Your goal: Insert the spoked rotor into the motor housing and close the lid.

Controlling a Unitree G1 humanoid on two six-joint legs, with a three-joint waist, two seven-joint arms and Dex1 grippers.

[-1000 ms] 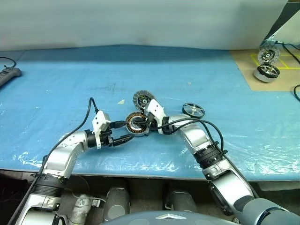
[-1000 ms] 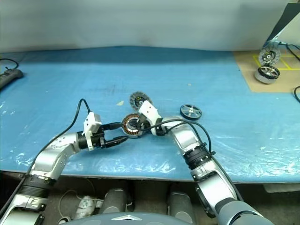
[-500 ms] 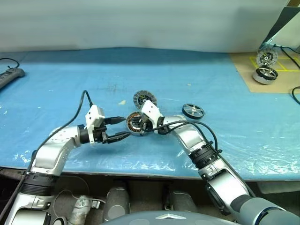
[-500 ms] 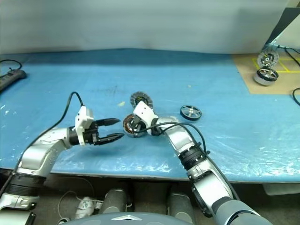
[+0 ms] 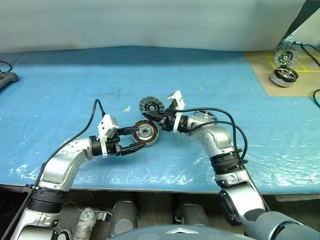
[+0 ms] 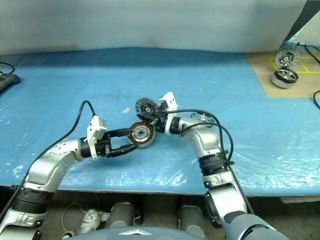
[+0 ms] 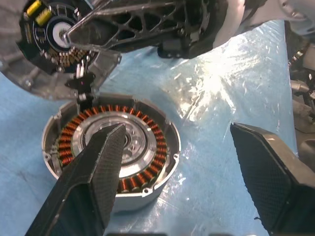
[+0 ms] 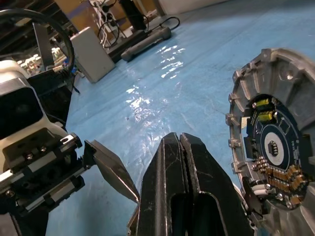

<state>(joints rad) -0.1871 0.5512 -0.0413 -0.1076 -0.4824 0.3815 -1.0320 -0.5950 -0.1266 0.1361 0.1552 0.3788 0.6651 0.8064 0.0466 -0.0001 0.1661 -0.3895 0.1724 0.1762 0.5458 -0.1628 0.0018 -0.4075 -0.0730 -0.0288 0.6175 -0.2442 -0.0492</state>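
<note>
Your left gripper [image 5: 134, 139] sits just left of centre in the head views, its two black fingers [image 7: 93, 167] spread wide and holding nothing. The upper finger reaches across the motor housing [image 5: 146, 132], and the lower one lies beside the housing's near rim. In the left wrist view one finger hangs in front of the copper windings while the other stands well apart over bare blue sheet; whether either touches the housing you cannot tell.

The motor housing rests on the blue sheet [image 5: 75, 90] at the middle of the frame, its open side up, showing the copper ring and a pale metal centre. The lid [image 5: 151, 105] stands tilted just above and right of it in the picture, joined at the rim, with its inner face and dark circuit board visible in the right wrist view [image 8: 273, 147].

Your right gripper [image 5: 161, 116] comes in from the right, pointing left, its fingers pressed together with nothing between them. It lies between the lid and the housing, close beside the lid's lower edge.

The spoked rotor [image 6: 198, 116] lies on the sheet right of centre, mostly hidden behind your right forearm.

At the upper right of the frame, a second motor unit [image 5: 284, 76] sits on a brown board [image 5: 265, 75].
</note>
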